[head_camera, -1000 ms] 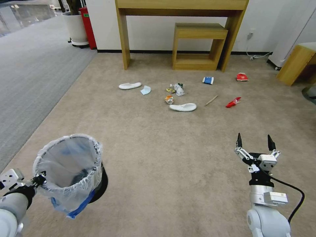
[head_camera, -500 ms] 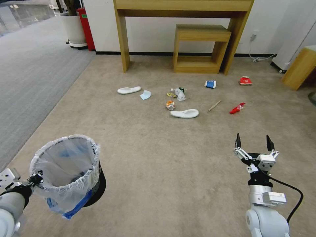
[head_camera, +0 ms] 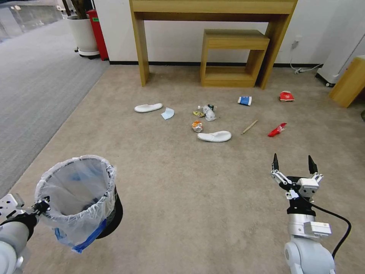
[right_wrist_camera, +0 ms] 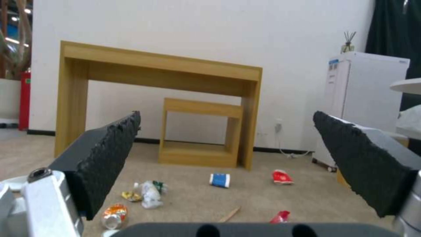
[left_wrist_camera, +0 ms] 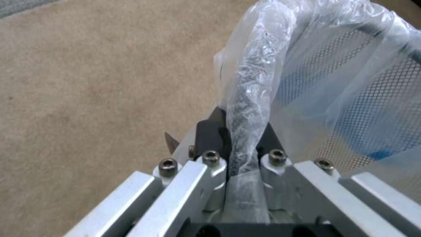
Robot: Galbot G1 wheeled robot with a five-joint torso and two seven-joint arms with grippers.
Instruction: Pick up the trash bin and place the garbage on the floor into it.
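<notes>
The bin [head_camera: 78, 199] is already off the floor [head_camera: 182, 198], carried low at the robot's left side. The left gripper [left_wrist_camera: 239, 144] is clamped on its rim, pinching the crinkly plastic liner and the mesh wall between the fingers. The bin looks empty apart from the liner and some blue bag lower down.

The pick-up step seems done; gathering the garbage has not begun. The right gripper [head_camera: 293, 167] hangs above bare carpet at the right, its jaws spread wide and holding nothing.

All the litter lies well ahead, near the wooden desk [head_camera: 213, 7]: two white slippers [head_camera: 215, 136], a light blue mask [head_camera: 167, 113], a crushed can [head_camera: 197, 126], a clear bottle [head_camera: 208, 112], a blue cup [head_camera: 245, 100], a red cup [head_camera: 286, 96], a wooden stick [head_camera: 249, 126] and a red wrapper [head_camera: 277, 129].

No writing on any item is legible.
</notes>
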